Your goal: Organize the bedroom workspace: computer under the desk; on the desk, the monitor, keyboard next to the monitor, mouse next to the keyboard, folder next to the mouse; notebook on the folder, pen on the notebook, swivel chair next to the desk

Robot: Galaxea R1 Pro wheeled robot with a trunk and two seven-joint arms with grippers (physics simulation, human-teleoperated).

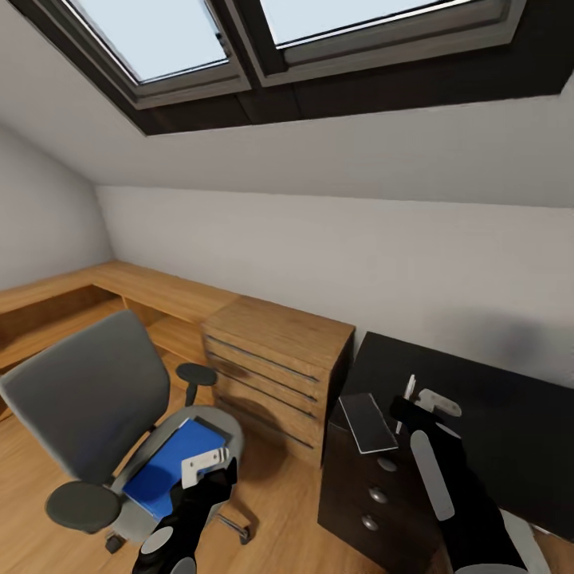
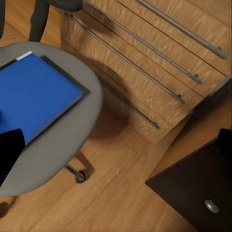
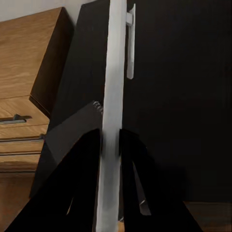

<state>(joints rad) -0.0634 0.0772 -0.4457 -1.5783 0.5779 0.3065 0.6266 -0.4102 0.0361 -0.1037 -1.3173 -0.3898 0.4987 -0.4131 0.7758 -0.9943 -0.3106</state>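
Note:
The blue folder [image 1: 171, 466] [image 2: 34, 92] lies flat on the seat of the grey swivel chair [image 1: 88, 395] [image 2: 72, 140], which stands left of the desk. My left gripper [image 1: 214, 477] hovers open well above and to the right of the folder, one black finger [image 2: 9, 154] showing beside it. My right gripper [image 1: 408, 410] [image 3: 111, 145] is shut on the white pen [image 1: 410, 388] [image 3: 115, 72], held upright over the black desk [image 1: 494, 414] [image 3: 183, 96]. The dark-grey notebook [image 1: 367, 421] [image 3: 72, 133] lies on the desk's left corner, just left of that gripper.
A light-wood drawer chest [image 1: 275, 363] [image 2: 145, 67] stands between chair and desk. The desk's black pedestal with silver knobs [image 1: 375, 494] [image 2: 210, 205] is below the notebook. A low wooden shelf unit [image 1: 96, 295] runs along the wall. Skylights are overhead.

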